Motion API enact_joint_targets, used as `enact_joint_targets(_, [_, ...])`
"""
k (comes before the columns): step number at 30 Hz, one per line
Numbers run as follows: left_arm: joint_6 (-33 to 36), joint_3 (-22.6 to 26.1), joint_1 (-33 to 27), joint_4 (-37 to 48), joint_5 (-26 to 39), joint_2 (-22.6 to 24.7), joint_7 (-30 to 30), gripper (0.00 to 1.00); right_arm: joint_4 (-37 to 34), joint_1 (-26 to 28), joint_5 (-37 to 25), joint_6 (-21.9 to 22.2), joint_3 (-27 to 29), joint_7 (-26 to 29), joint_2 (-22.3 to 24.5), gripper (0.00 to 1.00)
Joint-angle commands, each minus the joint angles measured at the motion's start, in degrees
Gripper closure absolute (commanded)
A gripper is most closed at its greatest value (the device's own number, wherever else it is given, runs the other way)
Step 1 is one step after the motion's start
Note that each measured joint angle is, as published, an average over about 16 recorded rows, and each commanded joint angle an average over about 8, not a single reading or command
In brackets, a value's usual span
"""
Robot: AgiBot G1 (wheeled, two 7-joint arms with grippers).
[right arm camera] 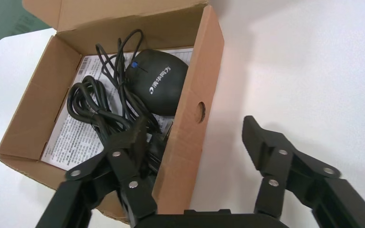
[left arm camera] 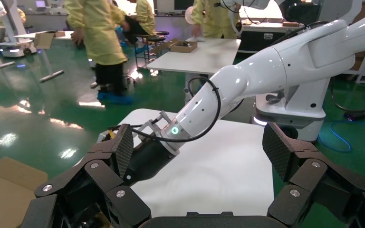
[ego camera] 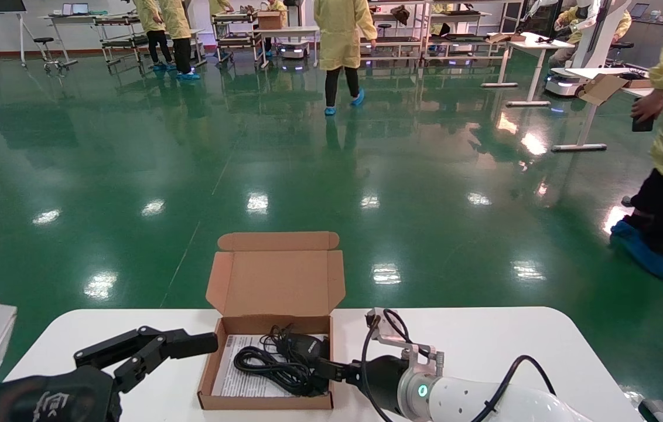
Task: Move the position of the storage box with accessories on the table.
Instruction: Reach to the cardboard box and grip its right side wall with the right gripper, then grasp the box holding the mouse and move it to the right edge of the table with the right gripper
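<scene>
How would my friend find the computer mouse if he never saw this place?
Look at the big white table in front of the robot, then at the open brown cardboard storage box on it. Inside, on a white printed sheet, lies the mouse: smooth, black and rounded with white writing, unlike the thin tangled black cable beside it.
</scene>
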Motion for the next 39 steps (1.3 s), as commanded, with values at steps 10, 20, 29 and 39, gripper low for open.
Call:
enact_joint_targets(10, [0.00,0.00,0.00,0.00,0.00,0.00,0.00,0.00,-0.33,0.22,1.91,-0.22,-0.65,-1.15,0.07,1.00])
enact_joint_targets(20, [0.00,0.00,0.00,0.00,0.00,0.00,0.00,0.00,-0.63,0.30,3.35,-0.51,-1.25,-2.05,0.11,1.00])
enact_joint_targets(29, [0.00,0.00,0.00,0.00,0.00,0.00,0.00,0.00,-0.84,0.58,4.32,-0.75,-1.91,-2.74,0.11,1.00])
enact_joint_targets(39, [0.00,0.00,0.00,0.00,0.00,0.00,0.00,0.00,-0.99,1.56,5.06,-1.95,-2.71,-3.80,0.22,1.00])
